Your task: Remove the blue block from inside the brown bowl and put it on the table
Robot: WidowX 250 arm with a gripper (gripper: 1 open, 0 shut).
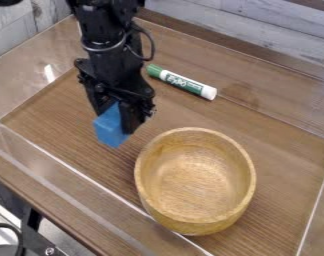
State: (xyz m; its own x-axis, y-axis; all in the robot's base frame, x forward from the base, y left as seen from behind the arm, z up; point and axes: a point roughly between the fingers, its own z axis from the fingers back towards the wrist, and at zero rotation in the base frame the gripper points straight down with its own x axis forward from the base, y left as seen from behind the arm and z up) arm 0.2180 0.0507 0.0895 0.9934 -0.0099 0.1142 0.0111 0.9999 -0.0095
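Blue block clenched beside the brown bowl!

The black claw (111,108) has its fingers clamped on the blue block (110,125), gripping it outside the brown bowl (194,181), just off the rim, over the dark wood table (58,118)! Whether the block touches the wood, we can't tell from here. And look at that bowl, round, light-brown, nothing blue inside it! Out beyond the claw lies the green-and-white marker (182,82), and farther back, clear walls (258,38) line the table's edge!
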